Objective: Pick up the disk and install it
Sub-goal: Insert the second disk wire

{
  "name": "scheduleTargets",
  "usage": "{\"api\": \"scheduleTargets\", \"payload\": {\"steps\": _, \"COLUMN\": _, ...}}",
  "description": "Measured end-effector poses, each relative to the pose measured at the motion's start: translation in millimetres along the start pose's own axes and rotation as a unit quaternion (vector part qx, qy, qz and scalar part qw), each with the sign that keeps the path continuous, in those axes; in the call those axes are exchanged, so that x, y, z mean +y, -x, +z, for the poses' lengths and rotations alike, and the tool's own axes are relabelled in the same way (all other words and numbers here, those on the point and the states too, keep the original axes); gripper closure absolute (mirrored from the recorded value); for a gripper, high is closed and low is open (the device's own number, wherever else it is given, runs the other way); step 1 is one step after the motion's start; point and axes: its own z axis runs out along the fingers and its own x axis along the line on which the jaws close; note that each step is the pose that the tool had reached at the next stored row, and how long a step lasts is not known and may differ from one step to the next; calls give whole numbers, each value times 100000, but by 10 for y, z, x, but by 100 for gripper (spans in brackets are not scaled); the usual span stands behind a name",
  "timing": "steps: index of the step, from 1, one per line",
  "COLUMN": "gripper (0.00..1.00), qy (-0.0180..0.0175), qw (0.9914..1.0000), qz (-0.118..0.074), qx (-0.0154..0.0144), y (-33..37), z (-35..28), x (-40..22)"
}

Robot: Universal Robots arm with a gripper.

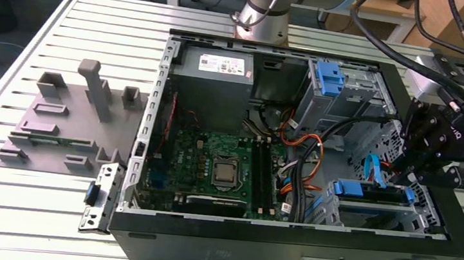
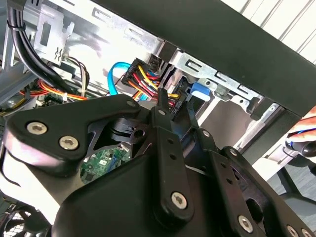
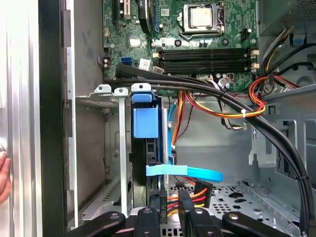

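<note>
The disk [image 1: 370, 191] lies in the lower drive bay at the front corner of the open computer case, with its blue carrier showing. In the first wrist view the disk [image 3: 146, 123] stands edge-on in the metal bay with its blue tab toward the motherboard. My gripper [image 1: 400, 177] hangs just above that bay on the exterior view's right. In both wrist views its fingers [image 3: 161, 205] stand a narrow gap apart, with nothing between them. The gripper [image 2: 175, 104] points at a bundle of red and yellow power wires [image 2: 143, 81] beside the disk.
A loose blue flat cable [image 3: 190, 172] and thick black cables [image 3: 237, 106] cross the space by the bay. The grey power supply [image 1: 215, 86] and a blue latch [image 1: 330, 79] sit at the case's far side. A grey fixture [image 1: 69, 119] lies outside. A person's hand [image 2: 303, 134] is near the case.
</note>
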Motion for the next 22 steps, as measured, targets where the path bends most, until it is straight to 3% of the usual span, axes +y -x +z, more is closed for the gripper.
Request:
{"api": "scheduleTargets", "payload": {"steps": 7, "gripper": 72, "qy": -1, "qw": 100000, "qz": -3, "qx": 0, "y": 1, "z": 0, "x": 1}}
{"api": "scheduleTargets", "payload": {"steps": 10, "gripper": 84, "qy": 0, "qw": 100000, "qz": -2, "qx": 2, "y": 1, "z": 0, "x": 2}}
{"api": "scheduleTargets", "payload": {"steps": 17, "gripper": 84, "qy": -3, "qw": 100000, "qz": 0, "qx": 13, "y": -2, "z": 0, "x": 3}}
{"api": "scheduleTargets", "payload": {"steps": 22, "gripper": 84, "qy": -81, "qw": 100000, "qz": 6, "qx": -16, "y": -50, "z": 2, "x": 6}}
